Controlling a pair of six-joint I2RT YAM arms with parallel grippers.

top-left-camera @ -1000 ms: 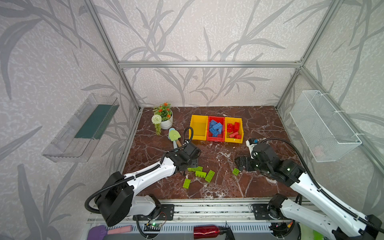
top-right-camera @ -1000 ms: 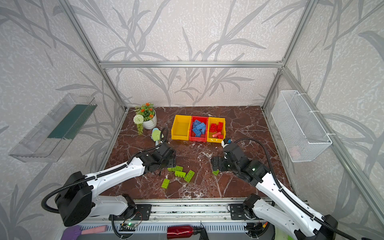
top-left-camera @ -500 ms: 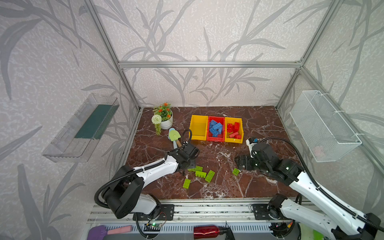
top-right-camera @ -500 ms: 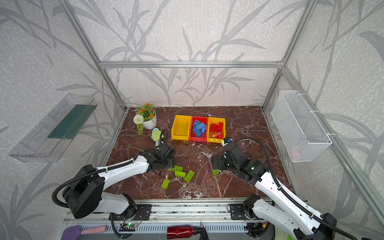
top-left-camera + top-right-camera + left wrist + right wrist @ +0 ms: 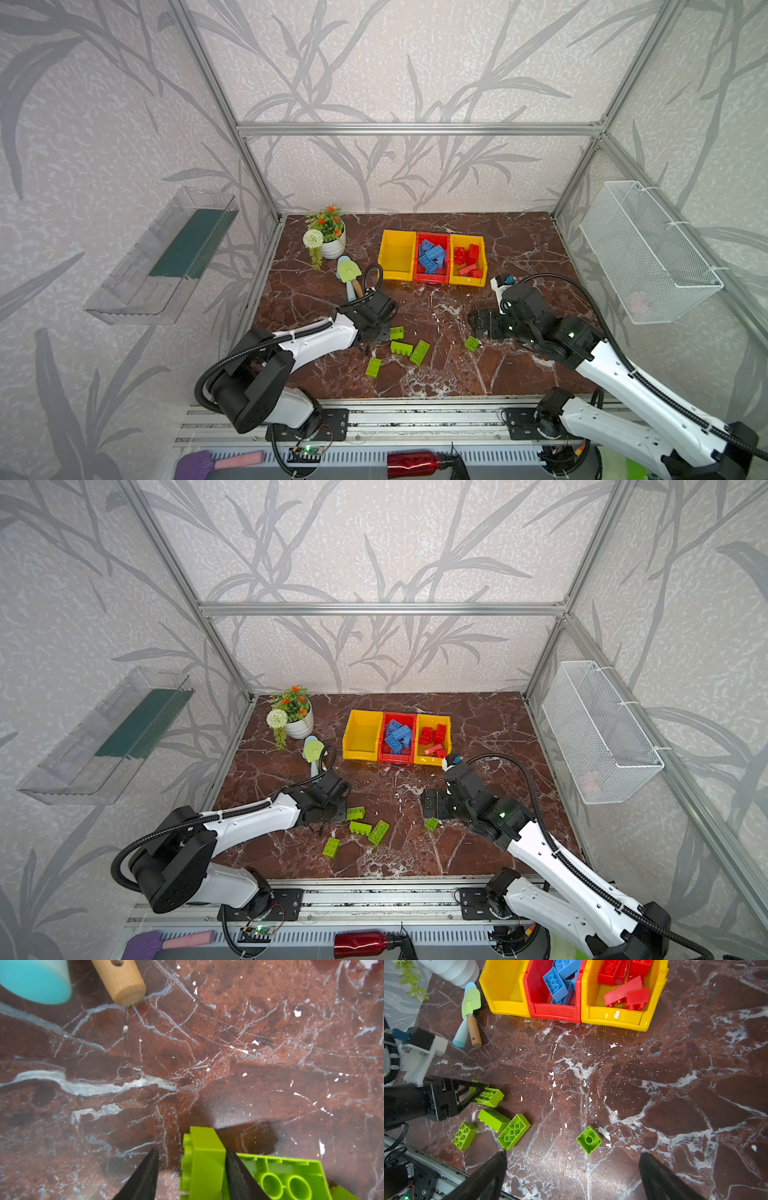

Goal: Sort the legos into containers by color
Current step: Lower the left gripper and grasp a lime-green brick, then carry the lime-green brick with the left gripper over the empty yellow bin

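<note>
In a top view, the left gripper (image 5: pixel 384 334) is seen low among green bricks (image 5: pixel 419 352) on the table (image 5: pixel 449 382); the right gripper (image 5: pixel 478 326) is held near a small brick (image 5: pixel 471 343). In the bins (image 5: pixel 431 277) blue bricks (image 5: pixel 432 255) and red bricks (image 5: pixel 467 259) are stored. In the left wrist view, an on-edge brick (image 5: pixel 204 1165) is straddled by partly open jaws: it is touched by one finger (image 5: pixel 236 1176) but not clamped. In the right wrist view, the right jaws are spread wide and empty.

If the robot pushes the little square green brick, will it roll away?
Probably not: the small green brick has flat sides, so it would likely slide on the smooth marble table. Its hollow underside shows, so it is probably light.
</note>
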